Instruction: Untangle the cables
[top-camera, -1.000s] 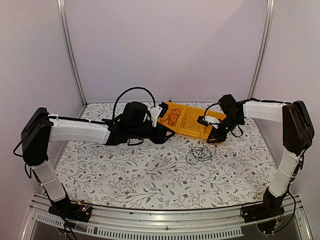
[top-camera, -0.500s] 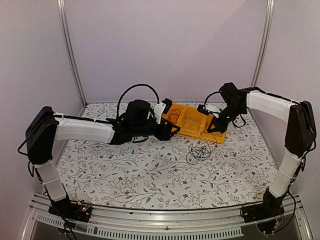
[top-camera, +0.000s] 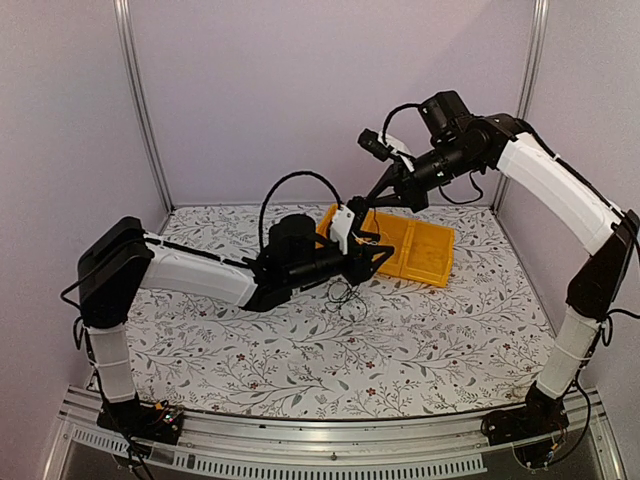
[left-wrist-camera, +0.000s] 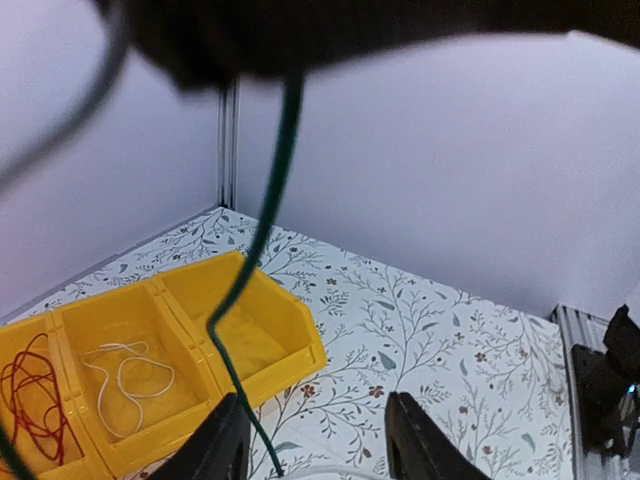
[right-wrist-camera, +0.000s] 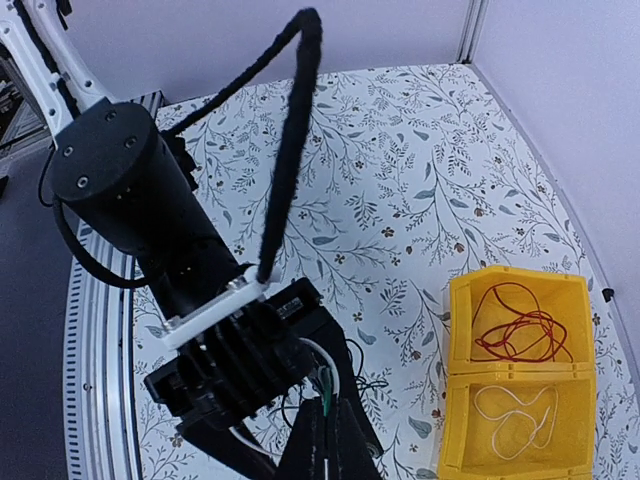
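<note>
- The right end effector (right-wrist-camera: 325, 432) is hanging high above the tabletop (top-camera: 450, 330) and is pinching the dark green cable (left-wrist-camera: 262, 215) between its closed fingers. The cable is running steeply down past the left end effector (left-wrist-camera: 320, 448), whose fingers are standing apart with nothing clamped that I can see.
- The rest of the bundle of cables (top-camera: 345, 293) is lying on the tabletop close to the left end effector, beside the yellow bin (top-camera: 432, 262). Nothing seems to be pressing it down, so a pull upward is probably going to lift the whole knot instead of drawing one strand free.
- The green strand is showing a sharp kink halfway down. If a loop is catching inside the bundle, the pull may tighten the knot, or the cable may slip out of the thin grip.
- The strand is passing very near the left fingers and the left arm's black hose (right-wrist-camera: 290, 130), so it may snag there.
- The red cable (right-wrist-camera: 515, 322) and the white cable (right-wrist-camera: 510, 415) are lying in separate compartments of the bin. A dragged bundle may sweep over the rim and mix with them.
</note>
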